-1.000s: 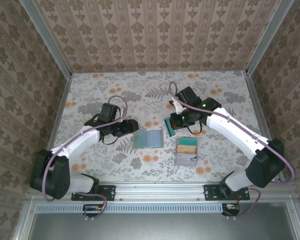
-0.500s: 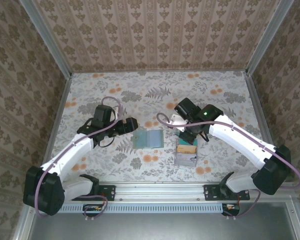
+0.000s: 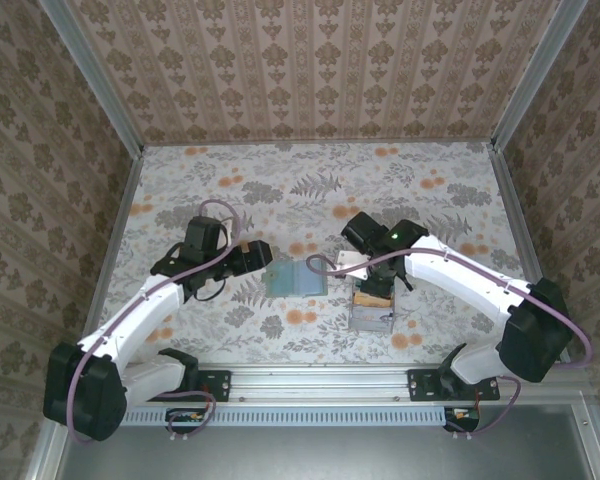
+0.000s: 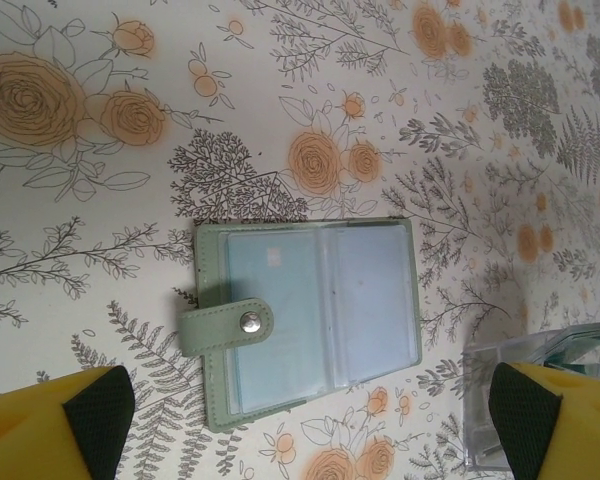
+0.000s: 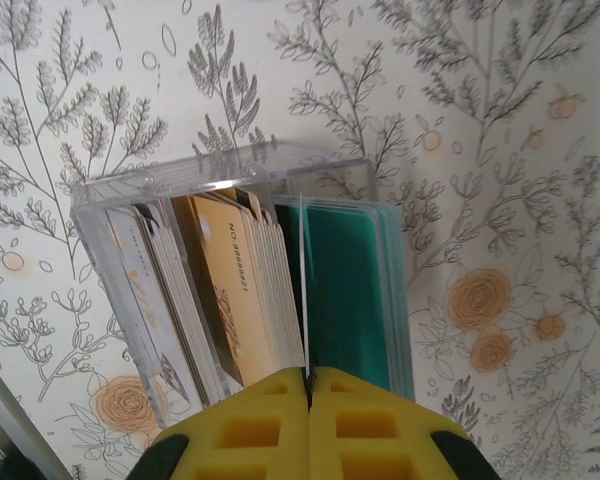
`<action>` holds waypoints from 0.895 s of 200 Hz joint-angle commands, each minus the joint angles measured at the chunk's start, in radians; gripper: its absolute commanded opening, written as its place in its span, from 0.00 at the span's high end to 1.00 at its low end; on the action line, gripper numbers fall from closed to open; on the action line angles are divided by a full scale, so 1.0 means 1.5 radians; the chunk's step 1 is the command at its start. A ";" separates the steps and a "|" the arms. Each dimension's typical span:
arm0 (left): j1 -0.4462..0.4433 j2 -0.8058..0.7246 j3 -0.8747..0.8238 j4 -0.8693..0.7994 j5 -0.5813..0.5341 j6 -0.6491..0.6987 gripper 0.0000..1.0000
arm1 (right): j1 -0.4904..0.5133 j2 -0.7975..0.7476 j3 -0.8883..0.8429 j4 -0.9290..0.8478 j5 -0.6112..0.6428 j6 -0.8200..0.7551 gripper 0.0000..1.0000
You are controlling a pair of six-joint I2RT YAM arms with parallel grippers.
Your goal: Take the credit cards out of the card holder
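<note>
Here, the left gripper [image 4: 315, 420] is cropped to two yellow, black-padded fingertips [image 4: 85, 415] at the lower corners of its wrist view; its jaws stand wide apart and released, grasping nothing. One card holder [image 4: 310, 315] lies open and flat on the floral tablecloth [image 4: 100, 150]; it shows two clear inner panels and one strap [image 4: 220, 330] with one snap [image 4: 249, 322]; what its pockets contain is hard to make out. From above, the card holder [image 3: 295, 279] sits just beside the left gripper [image 3: 260, 255] and near the one clear tray [image 3: 372, 320], whose corner [image 4: 525, 350] is cut off in the left wrist view. The right gripper [image 5: 308, 400] is clenched above the tray [image 5: 220, 165]; a thin pale edge [image 5: 304, 290] rises from the seam of its fingers; whether this is a gripped card or a partition cannot be told. The tray holds three groups: pale cards [image 5: 155, 300], tan cards [image 5: 235, 290], teal cards [image 5: 345, 290]; individual counts are unreadable.
</note>
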 commanded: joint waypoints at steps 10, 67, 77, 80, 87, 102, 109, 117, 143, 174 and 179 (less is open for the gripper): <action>0.005 -0.019 -0.011 -0.015 -0.007 -0.010 0.04 | 0.004 0.000 -0.028 0.030 0.032 -0.022 1.00; 0.007 -0.031 -0.013 -0.025 -0.003 -0.004 0.04 | 0.002 -0.010 -0.008 0.067 0.081 0.027 0.62; 0.007 -0.031 -0.012 -0.026 -0.001 -0.003 0.04 | 0.002 -0.013 0.006 0.073 0.085 0.054 0.58; 0.007 -0.031 -0.012 -0.027 0.000 -0.003 0.04 | 0.002 -0.014 0.010 0.076 0.086 0.063 0.58; 0.007 -0.031 -0.012 -0.027 0.002 -0.001 0.04 | 0.001 -0.017 0.017 0.084 0.089 0.083 0.57; 0.009 -0.030 -0.012 -0.027 0.005 0.002 0.03 | 0.001 -0.044 0.027 0.109 0.092 0.139 0.57; 0.009 -0.029 -0.012 -0.027 0.008 0.003 0.03 | 0.002 -0.055 0.027 0.122 0.091 0.161 0.57; 0.010 -0.028 -0.012 -0.028 0.012 0.006 0.03 | 0.002 -0.066 0.024 0.133 0.090 0.182 0.55; 0.012 -0.025 -0.009 -0.034 0.022 0.013 0.03 | 0.002 -0.086 0.007 0.139 0.100 0.215 0.55; 0.012 -0.026 -0.009 -0.037 0.032 0.016 0.03 | 0.001 -0.099 -0.012 0.143 0.111 0.245 0.56; 0.012 -0.026 -0.008 -0.038 0.033 0.017 0.03 | 0.001 -0.103 -0.014 0.150 0.117 0.256 0.56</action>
